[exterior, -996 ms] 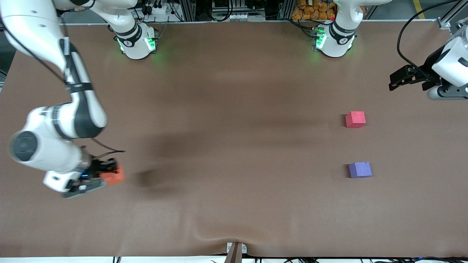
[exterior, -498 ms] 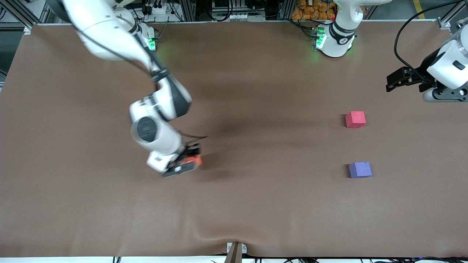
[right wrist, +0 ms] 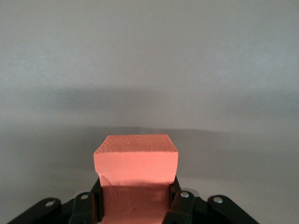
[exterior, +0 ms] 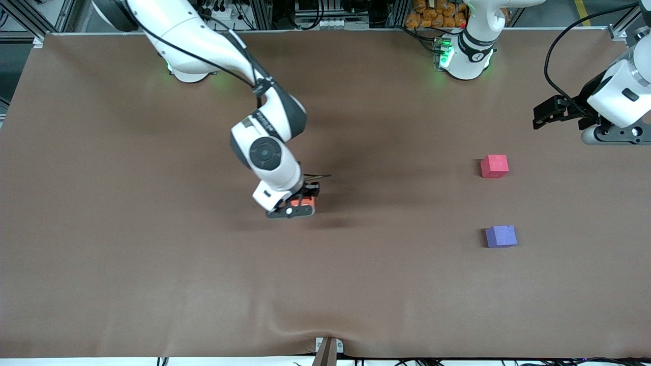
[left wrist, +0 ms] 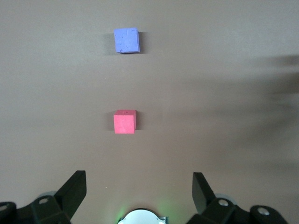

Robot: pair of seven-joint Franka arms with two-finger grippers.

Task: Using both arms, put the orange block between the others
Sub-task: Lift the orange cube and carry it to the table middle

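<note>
Table (exterior: 152, 284) under brown cloth, taken as landmark.

Purple block (exterior: 501, 236) sits on the table toward the left arm's end, nearest the front camera of the three cubes. Also seen from the left wrist (left wrist: 126, 40).

Right gripper (exterior: 300, 203) hangs over the middle of the table, its arm reaching down from the base at the table's top edge. Jaws clenched on the orange block (exterior: 304, 202), which is up off the cloth. Right wrist view confirms: block (right wrist: 136, 161) squeezed between the two fingers (right wrist: 180, 207), sides slightly dented, its front end jutting past the fingertips.

Red block (exterior: 494, 166) rests on the table farther from the front camera than the purple one, in line with it, a wide gap between the two. Left wrist view has it (left wrist: 124, 122) too.

Left gripper (exterior: 546, 116) hovers over the table's edge at the left arm's end, above and apart from the red block. Jaws released, spread wide, nothing between them (left wrist: 138, 198). This arm waits.
</note>
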